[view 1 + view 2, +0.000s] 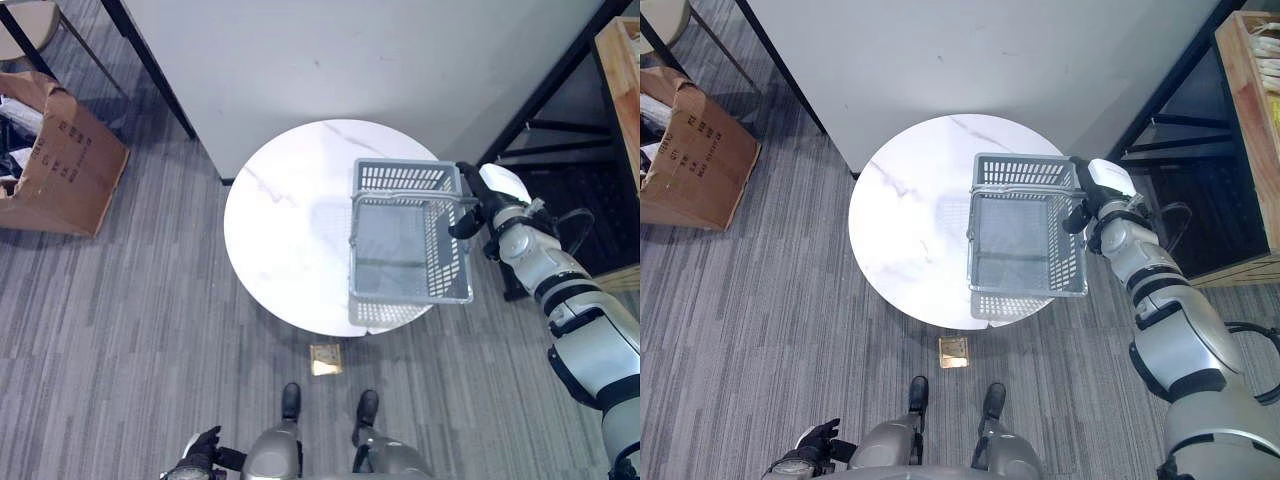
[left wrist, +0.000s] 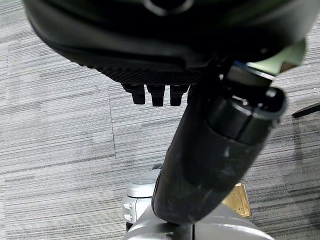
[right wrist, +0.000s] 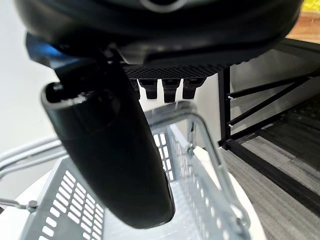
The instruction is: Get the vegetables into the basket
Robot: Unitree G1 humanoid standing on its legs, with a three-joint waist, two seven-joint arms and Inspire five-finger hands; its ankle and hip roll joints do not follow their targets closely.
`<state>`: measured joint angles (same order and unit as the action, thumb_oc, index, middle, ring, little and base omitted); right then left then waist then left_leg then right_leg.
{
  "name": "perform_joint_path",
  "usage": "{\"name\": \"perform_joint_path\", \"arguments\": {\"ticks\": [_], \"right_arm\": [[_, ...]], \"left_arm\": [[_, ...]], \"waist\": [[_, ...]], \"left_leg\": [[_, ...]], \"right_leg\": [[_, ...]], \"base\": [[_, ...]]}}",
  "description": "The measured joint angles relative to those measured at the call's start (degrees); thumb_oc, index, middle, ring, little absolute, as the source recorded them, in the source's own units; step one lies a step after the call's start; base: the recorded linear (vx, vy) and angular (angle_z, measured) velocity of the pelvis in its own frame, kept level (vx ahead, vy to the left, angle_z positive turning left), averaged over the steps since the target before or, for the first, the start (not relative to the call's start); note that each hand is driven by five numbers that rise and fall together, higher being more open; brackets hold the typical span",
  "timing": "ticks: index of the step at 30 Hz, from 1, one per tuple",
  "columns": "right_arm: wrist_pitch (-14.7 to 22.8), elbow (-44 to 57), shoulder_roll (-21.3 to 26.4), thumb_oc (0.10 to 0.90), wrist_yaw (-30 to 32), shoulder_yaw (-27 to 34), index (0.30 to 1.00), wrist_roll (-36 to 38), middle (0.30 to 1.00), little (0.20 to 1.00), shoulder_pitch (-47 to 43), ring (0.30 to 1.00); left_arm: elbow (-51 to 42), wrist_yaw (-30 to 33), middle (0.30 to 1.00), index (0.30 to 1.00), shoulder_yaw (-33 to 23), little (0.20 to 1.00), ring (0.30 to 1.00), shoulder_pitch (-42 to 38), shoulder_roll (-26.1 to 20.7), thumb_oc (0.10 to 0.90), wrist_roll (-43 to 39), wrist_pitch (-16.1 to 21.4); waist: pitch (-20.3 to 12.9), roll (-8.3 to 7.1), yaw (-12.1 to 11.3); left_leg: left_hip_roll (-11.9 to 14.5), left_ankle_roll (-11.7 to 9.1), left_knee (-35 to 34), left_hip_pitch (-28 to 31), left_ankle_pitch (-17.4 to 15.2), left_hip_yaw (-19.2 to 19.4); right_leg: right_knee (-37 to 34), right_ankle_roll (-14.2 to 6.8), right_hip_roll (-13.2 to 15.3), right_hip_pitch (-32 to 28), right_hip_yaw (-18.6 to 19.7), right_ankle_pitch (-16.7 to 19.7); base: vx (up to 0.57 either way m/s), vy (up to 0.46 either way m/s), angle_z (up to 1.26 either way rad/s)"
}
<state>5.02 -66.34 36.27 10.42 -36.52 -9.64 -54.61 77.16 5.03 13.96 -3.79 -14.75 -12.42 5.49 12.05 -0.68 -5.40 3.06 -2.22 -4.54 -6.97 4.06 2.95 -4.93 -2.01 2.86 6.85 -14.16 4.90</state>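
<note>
One grey basket (image 1: 411,243) on round white table (image 1: 280,240), right hand (image 1: 470,215) open at its handle, left hand (image 1: 200,447) low, fingers relaxed.

Even overhead light, soft glare on the white table (image 1: 280,230), wrist views blurred up close

cardboard box (image 1: 55,160): cut off by left edge | wooden crate (image 1: 1252,120): cut off by right edge | right hand (image 1: 478,205): fingers at basket (image 1: 410,245) rim, grip unclear | left hand (image 1: 203,448): partly cut by bottom edge
</note>
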Motion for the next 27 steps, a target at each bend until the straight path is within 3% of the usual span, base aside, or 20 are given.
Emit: {"name": "perform_joint_path", "arguments": {"ticks": [4,16,23,27], "right_arm": [[-0.2,-4.76,-1.73,0.4,1.3,0.09,0.3,-0.05,0.3,0.3,-1.09,0.3],[-0.1,-4.03,-6.02,0.4,-2.27,-1.91,0.3,-1.76,0.3,0.3,0.02,0.3],[-1.78,13.68,-1.99,0.4,-3.17,-2.0,0.3,-2.53,0.3,0.3,4.67,0.3],[-1.03,29.63,4.23,0.4,-3.65,-1.94,0.3,-3.07,0.3,0.3,11.2,0.3]], "left_arm": [[-0.15,0.1,1.0,1.0,1.92,1.0,1.0,-0.37,-0.05,0.9,0.04,-0.03],[-0.26,0.96,1.0,1.0,2.18,1.0,1.0,-0.63,-0.19,0.9,2.47,-0.29],[-0.26,0.5,1.0,1.0,0.98,1.0,1.0,-0.11,-0.05,0.9,4.67,-1.09],[-0.07,-0.12,1.0,1.0,-1.4,1.0,1.0,0.71,0.01,0.9,5.73,-1.81]], "waist": [[0.11,-0.16,-0.08],[0.34,-0.56,0.03],[0.3,-0.61,1.34],[0.21,-0.61,2.07]], "left_leg": [[-0.04,0.0,0.1,0.03,0.0,-0.3],[-0.14,0.02,0.18,1.41,0.06,-0.11],[-0.17,0.04,-0.44,4.78,0.05,1.08],[-0.19,0.06,-0.48,6.5,0.03,1.74]], "right_leg": [[0.0,0.0,0.04,-0.22,-0.23,0.0],[0.01,0.11,0.15,-1.47,0.02,0.09],[0.01,0.13,0.18,-4.02,1.17,0.13],[0.0,0.08,0.21,-5.4,1.76,0.16]], "base": [[0.0,0.008,0.02],[0.0,0.02,-0.01],[0.01,0.045,-0.08],[0.0,0.064,-0.08]]}}
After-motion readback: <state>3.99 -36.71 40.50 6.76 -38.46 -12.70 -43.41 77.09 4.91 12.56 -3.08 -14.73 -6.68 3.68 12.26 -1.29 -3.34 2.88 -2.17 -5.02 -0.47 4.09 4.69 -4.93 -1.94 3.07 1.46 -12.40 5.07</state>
